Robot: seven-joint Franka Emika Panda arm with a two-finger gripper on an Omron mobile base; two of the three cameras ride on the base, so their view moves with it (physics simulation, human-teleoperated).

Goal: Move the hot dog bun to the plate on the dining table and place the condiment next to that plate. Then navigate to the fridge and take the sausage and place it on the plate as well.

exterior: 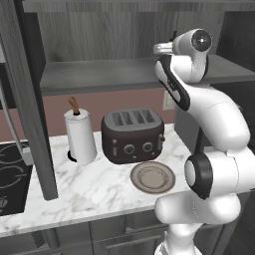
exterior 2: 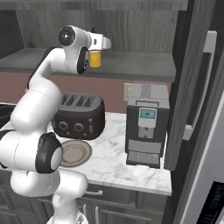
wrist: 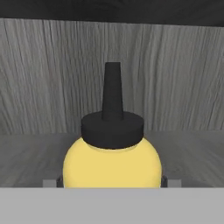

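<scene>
**Arm raised to the shelf, gripper at the condiment bottle**

The white arm reaches up and away from the base to a grey shelf (exterior 2: 131, 63) above the marble counter (exterior: 89, 187). On that shelf stands the condiment bottle (wrist: 112, 164), upright, yellow-bodied with a black cap and a tapered black nozzle; in the right base view it appears just beyond the wrist (exterior 2: 95, 58), before the wood-grain back wall (wrist: 52, 78). The gripper (wrist: 112, 183) sits at the bottle's level, one dark finger tip (wrist: 59, 182) at each flank of the yellow body. Whether the fingers press the bottle or stand slightly apart from it cannot be told.

Below, on the counter: a paper towel roll (exterior: 79, 134) at the left, a dark four-slot toaster (exterior: 133, 134) beside it, and a round plate (exterior: 152, 176) just in front of the toaster. A coffee machine (exterior 2: 146, 127) stands further right, near a tall fridge door (exterior 2: 203, 113).
</scene>
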